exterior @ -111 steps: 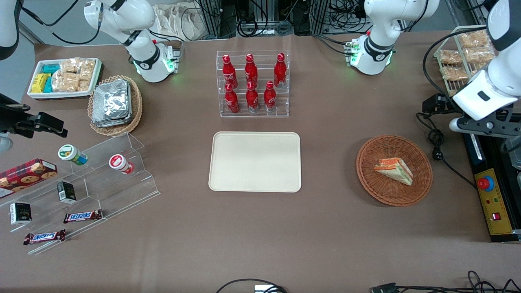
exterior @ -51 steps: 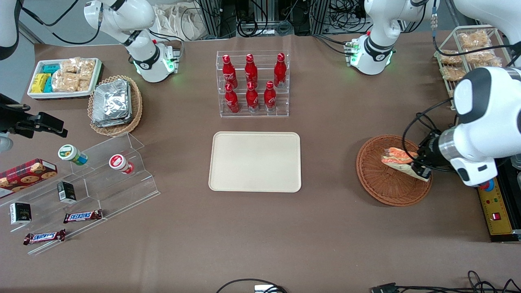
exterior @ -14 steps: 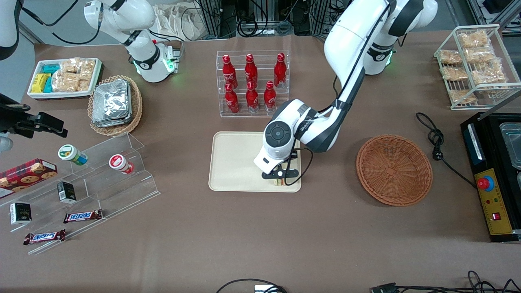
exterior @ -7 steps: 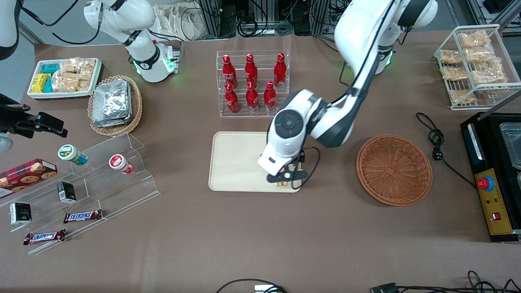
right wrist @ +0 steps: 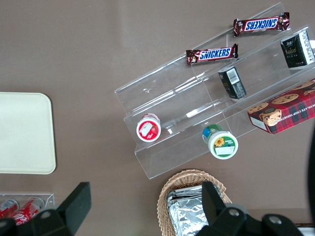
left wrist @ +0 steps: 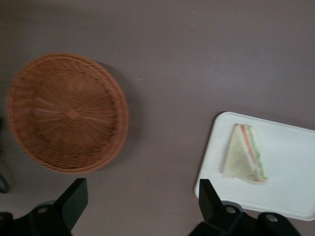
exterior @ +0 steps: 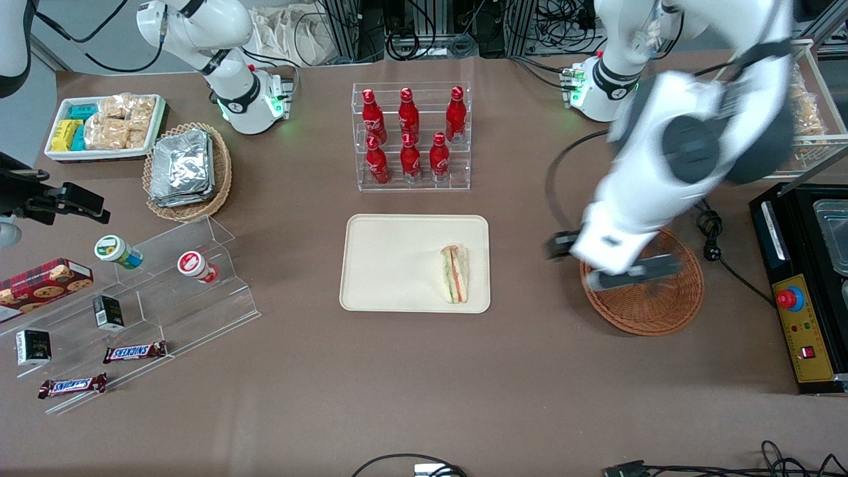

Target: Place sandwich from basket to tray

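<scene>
Half a second ago we saw the pincer low over the tray's edge with the sandwich under it; now the arm has swung away toward the working arm's end of the tabletop [exterior: 424, 384], and the sandwich is uncovered. The sandwich [exterior: 456, 273] lies flat on the tray [exterior: 391, 265], at mid-frame of the front view, close to the tray edge nearest the basket [exterior: 669, 311]. The pincer [exterior: 613, 265] hangs at right of centre in that frame, over the basket's rim, well apart from the sandwich and touching nothing. In the wrist view its fingers [left wrist: 74, 201] stand spread wide and empty, with bare tabletop between them, the basket [left wrist: 66, 113] and sandwich [left wrist: 244, 160] to either side.
</scene>
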